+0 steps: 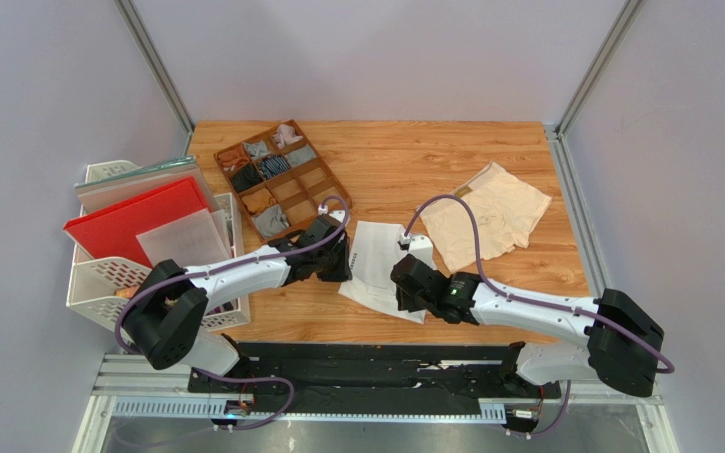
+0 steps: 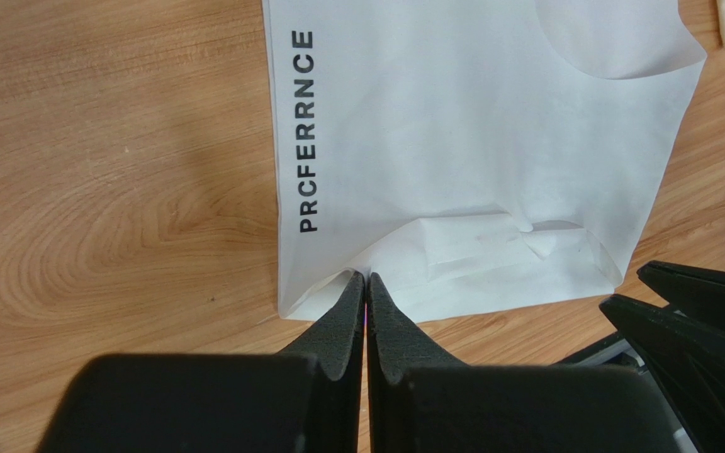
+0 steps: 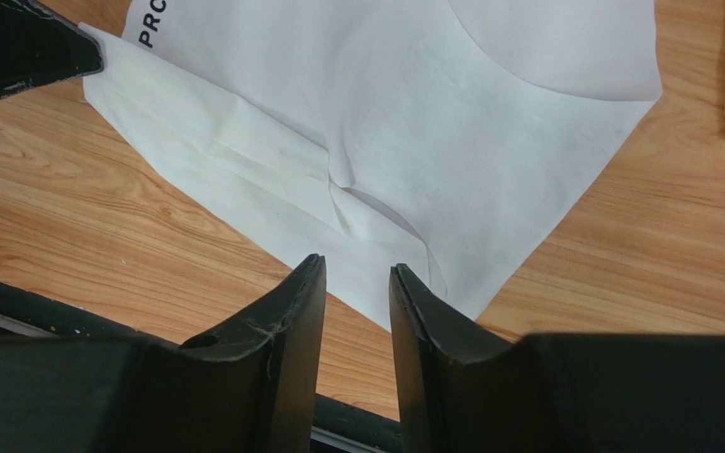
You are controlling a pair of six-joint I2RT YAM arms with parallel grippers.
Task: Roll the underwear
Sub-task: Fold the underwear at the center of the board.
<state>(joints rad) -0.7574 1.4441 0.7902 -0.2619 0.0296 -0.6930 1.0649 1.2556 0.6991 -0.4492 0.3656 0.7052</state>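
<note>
The left tool (image 2: 366,283) is sitting with its fingers pressed together, tips touching the near hem of the white briefs (image 2: 470,142); whether it is pinching cloth is hard to make out. The right tool (image 3: 357,278) is standing apart, straddling a near corner of the same garment. Two briefs are lying on the table (image 1: 385,156): the white pair between the tools, and the cream briefs (image 1: 489,219) just beside it on the right, showing only as a cut-off edge in both wrist views.
</note>
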